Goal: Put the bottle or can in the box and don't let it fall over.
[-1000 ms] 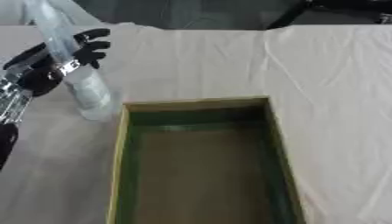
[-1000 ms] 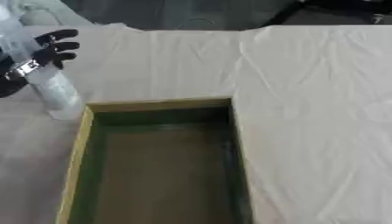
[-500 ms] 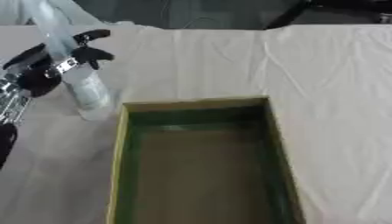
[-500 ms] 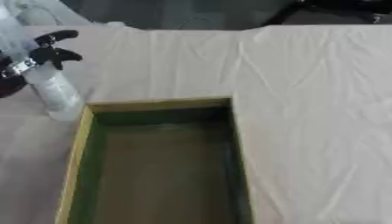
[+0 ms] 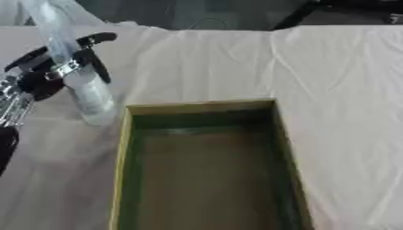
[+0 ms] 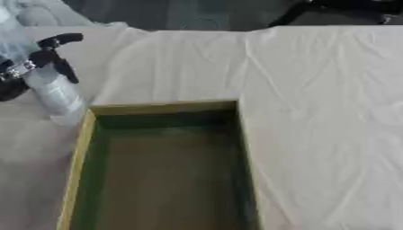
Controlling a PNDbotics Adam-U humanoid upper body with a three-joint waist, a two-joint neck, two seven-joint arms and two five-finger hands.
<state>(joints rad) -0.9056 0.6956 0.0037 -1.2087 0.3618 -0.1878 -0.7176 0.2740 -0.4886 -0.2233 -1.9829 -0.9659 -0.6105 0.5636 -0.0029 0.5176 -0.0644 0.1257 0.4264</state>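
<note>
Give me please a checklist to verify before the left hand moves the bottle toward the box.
1. Left hand has its fingers around the bottle: ok, fingers curl round its middle.
2. Bottle upright: not ok, it leans, top toward the far left.
3. Bottle bottom lifted off the tablecloth: cannot tell.
4. Box inside is free for the bottle: ok, nothing shows in it.
5. Near box wall lies between bottle and inside, so the bottle must go over it: ok, noted.
6. Right hand out of the path: ok, it shows in neither view.
</note>
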